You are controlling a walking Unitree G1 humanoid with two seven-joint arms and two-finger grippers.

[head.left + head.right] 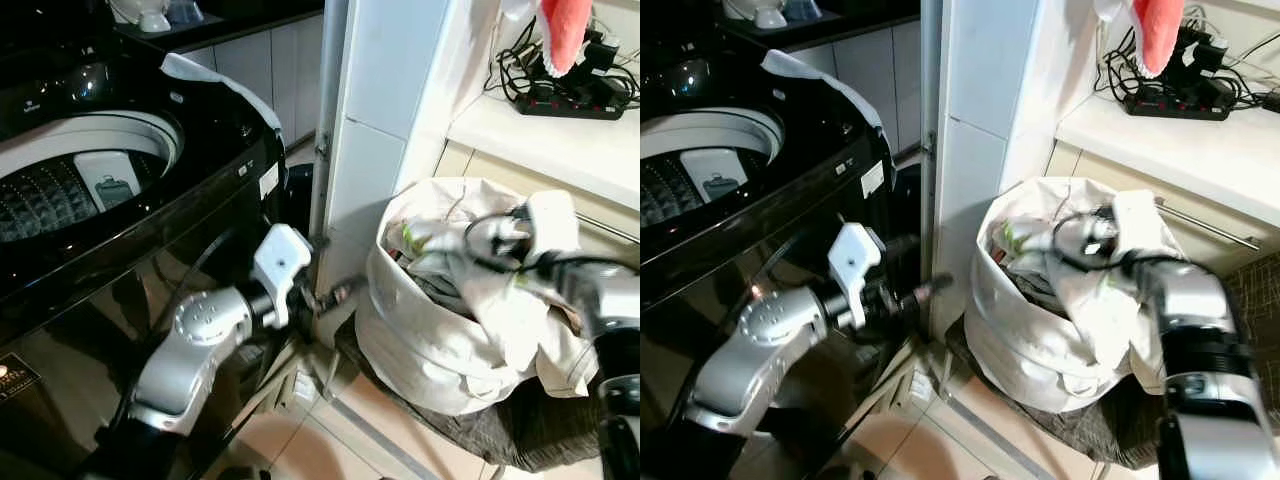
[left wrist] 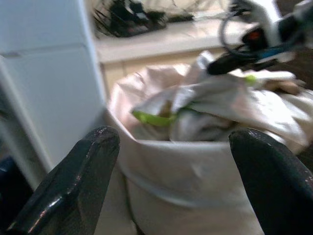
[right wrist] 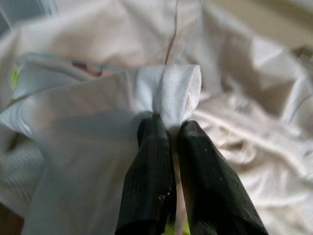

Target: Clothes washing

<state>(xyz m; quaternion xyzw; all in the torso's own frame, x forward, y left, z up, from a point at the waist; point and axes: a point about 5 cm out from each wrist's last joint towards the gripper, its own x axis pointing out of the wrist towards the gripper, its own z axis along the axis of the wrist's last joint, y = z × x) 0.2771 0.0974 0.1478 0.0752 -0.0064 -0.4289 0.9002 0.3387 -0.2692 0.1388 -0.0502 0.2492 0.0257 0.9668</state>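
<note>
1. left eye view: nearest, the silver left arm reaches across the glossy black top-loading washing machine (image 1: 120, 180), whose lid is up over the drum; the left gripper (image 1: 335, 295) points toward the white fabric laundry bag (image 1: 420, 340) on a dark brown surface, just beside the white pillar (image 1: 385, 110).
2. right eye view: the right gripper (image 1: 1065, 245) sits over the bag's mouth, amid crumpled pale clothes.
3. left wrist view: two black fingers (image 2: 83, 176) stand wide apart, holding nothing, the bag between them farther off.
4. right wrist view: black fingers (image 3: 151, 181) are pinched on a fold of white cloth (image 3: 168, 90).
</note>
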